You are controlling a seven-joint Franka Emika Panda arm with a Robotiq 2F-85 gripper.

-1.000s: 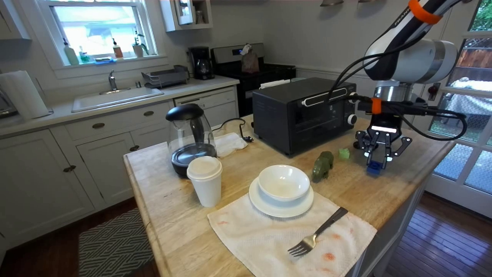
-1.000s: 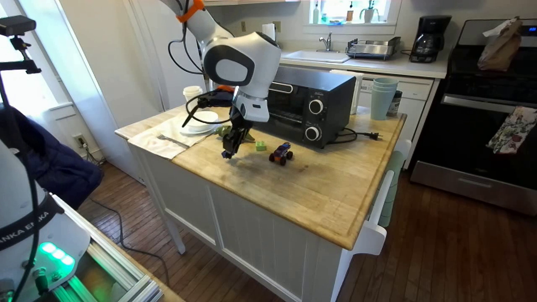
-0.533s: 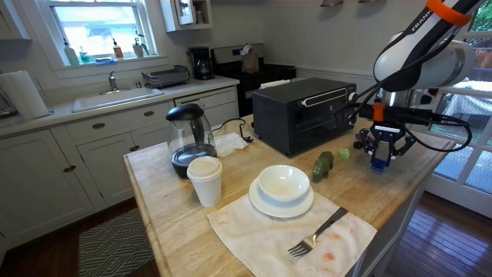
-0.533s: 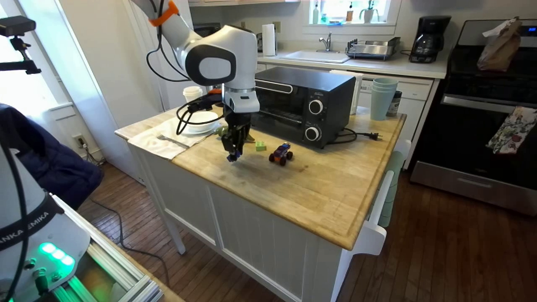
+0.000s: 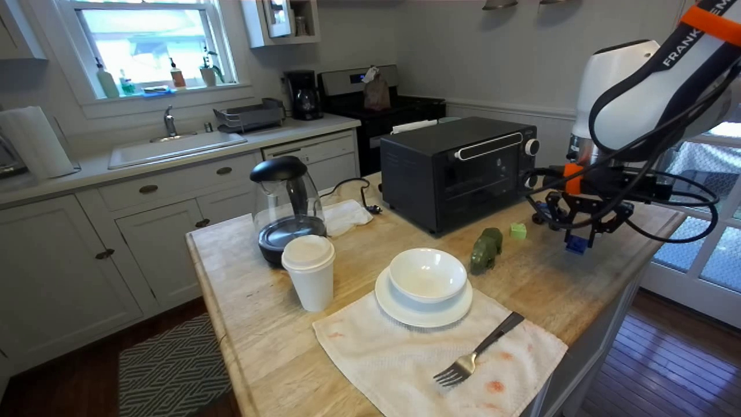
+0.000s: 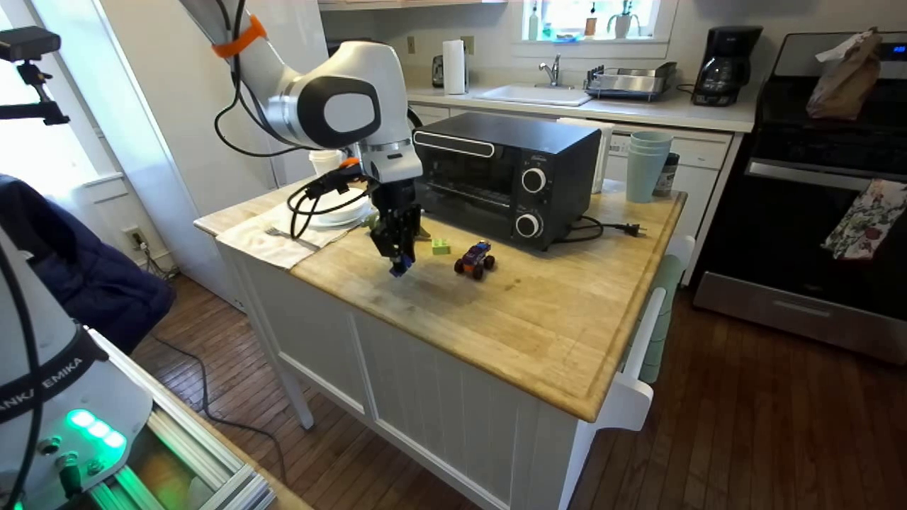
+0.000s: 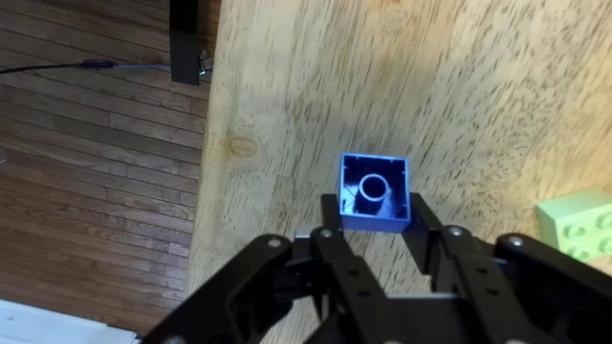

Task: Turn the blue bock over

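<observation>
Swung aside since half a second ago, the arm (image 6: pixel 340 113) bares more of the toaster oven (image 6: pixel 506 173) in an exterior view, and over the tabletop (image 7: pixel 296 110) the gripper (image 7: pixel 375 210) clamps the blue block (image 7: pixel 375 195), whose hollow interior only the wrist view shows.

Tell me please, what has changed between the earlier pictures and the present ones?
The fingers moved slightly rightward in both exterior views, carrying the blue block between them. Nothing was newly grasped or let go. The green block, toy truck, bowl and fork stayed in place.
</observation>
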